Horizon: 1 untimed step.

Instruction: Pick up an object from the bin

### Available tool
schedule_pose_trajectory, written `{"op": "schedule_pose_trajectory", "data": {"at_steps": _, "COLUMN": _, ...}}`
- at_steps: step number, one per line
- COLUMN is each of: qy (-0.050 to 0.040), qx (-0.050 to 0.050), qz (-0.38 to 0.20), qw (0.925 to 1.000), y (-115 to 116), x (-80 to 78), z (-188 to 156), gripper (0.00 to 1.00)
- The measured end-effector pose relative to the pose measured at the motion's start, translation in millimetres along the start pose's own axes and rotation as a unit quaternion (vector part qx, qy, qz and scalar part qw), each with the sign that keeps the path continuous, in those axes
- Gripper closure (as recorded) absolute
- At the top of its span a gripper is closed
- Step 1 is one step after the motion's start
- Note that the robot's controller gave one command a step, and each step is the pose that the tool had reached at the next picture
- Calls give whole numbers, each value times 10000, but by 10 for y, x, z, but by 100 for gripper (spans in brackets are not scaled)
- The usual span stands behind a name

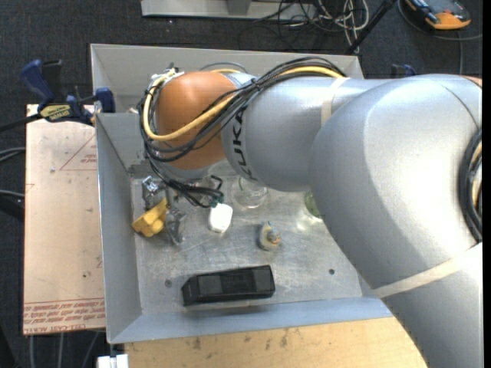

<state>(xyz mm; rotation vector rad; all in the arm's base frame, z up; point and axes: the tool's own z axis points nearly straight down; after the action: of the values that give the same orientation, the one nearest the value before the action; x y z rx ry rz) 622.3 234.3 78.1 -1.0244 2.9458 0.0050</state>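
My gripper (167, 219) is low over the left part of the bin floor, beneath the orange wrist cover. A small yellow lumpy thing (147, 222) lies right against its left side, partly hidden by it. A small white block (220, 218) lies just to the gripper's right, apart from it. Further right sits a small round grey-and-tan piece (268, 238).
A long black rectangular box (228, 284) lies near the bin's front wall. Two clear glassy pieces (250, 198) (311, 207) sit toward the back, partly under the arm. The arm covers the bin's right and back. The left wall is close to the gripper.
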Motion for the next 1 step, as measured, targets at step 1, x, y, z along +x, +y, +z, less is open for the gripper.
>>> {"op": "schedule_pose_trajectory", "data": {"at_steps": 1, "qy": 0, "qx": 0, "qz": 0, "qw": 10000, "y": 0, "x": 0, "z": 0, "gripper": 100}}
